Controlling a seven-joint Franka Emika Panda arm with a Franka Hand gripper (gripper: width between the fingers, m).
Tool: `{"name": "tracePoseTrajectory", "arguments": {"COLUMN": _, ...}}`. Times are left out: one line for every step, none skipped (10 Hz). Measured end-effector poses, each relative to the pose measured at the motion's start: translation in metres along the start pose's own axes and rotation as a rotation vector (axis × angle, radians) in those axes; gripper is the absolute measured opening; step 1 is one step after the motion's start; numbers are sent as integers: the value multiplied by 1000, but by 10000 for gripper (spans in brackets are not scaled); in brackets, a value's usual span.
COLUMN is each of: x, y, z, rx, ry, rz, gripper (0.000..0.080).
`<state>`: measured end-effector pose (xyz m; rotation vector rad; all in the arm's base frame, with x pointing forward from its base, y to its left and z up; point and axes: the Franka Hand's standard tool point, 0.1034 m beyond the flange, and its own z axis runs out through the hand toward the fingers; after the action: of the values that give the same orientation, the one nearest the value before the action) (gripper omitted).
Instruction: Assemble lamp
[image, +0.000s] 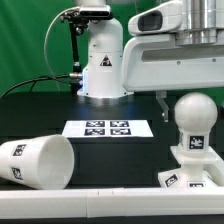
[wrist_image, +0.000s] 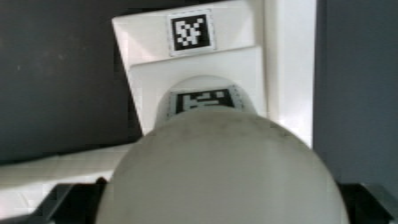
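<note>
Parts: one shade (image: 37, 162), bulb (image: 192, 113), base (image: 190, 166).

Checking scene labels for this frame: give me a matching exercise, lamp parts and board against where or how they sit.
Things:
1. shade
2. bulb
3. base
4. marker board

States:
A. flat on the table in front of the robot pedestal
B. lying on its side at the exterior view's left
C. round, standing upright on the base
D. tagged part under the bulb, at the exterior view's right

Pairs: 1-B, 2-C, 3-D, 4-A
</note>
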<state>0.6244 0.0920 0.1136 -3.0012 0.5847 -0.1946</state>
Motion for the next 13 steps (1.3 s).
{"name": "tracePoseTrajectory", "arguments": {"x": 1, "y": 1, "z": 0, "rx": 0, "ry": 0, "rz": 115, "gripper": 575}}
{"name": "tracePoseTrajectory", "arguments": {"x": 1, "y": 3, "z": 0, "rx": 2, "ry": -7, "rz": 248, "gripper": 575}}
{"name": "tracePoseTrajectory", "arguments": {"x": 0, "y": 4, "z": 0, "rx": 7, "ry": -21, "rz": 406, "gripper": 575}}
{"name": "tracePoseTrajectory", "arguments": {"x": -2, "y": 3, "z": 0, "rx": 19, "ry": -40, "rz": 581, "gripper": 575}}
{"name": "tracePoseTrajectory", "arguments": {"x": -3, "y": 2, "z": 1, "rx": 28, "ry": -52, "rz": 731, "gripper": 576}}
{"name": "tracePoseTrajectory", "arguments": {"x": -4, "y": 0, "z": 1, "rx": 34, "ry": -61, "rz": 843, "gripper": 576}}
{"name": "tracePoseTrajectory", "arguments": {"x": -4, "y": -1, "z": 1, "rx": 43, "ry": -75, "rz": 972, "gripper": 576}}
{"name": "tracePoseTrajectory", "arguments": {"x": -3, "y": -1, "z": 0, "rx": 51, "ry": -83, "rz": 1050, "gripper": 576}}
{"name": "tracePoseTrajectory", "arguments": {"x": -3, "y": -1, "z": 0, "rx": 54, "ry": -88, "rz": 1088, "gripper": 576}}
{"name": "tracePoseTrajectory", "arguments": {"x": -4, "y": -1, "z": 1, "rx": 52, "ry": -90, "rz": 1111, "gripper": 576}}
{"name": "tracePoseTrajectory", "arguments": {"x": -4, "y": -1, "z": 1, "rx": 51, "ry": -90, "rz": 1108, "gripper": 634}}
{"name": "tracePoseTrajectory", "arguments": {"x": -4, "y": -1, "z": 2, "rx": 53, "ry": -88, "rz": 1056, "gripper": 679}}
{"name": "tracePoseTrajectory", "arguments": {"x": -4, "y": 0, "z": 1, "rx": 52, "ry": -85, "rz": 886, "gripper": 679}}
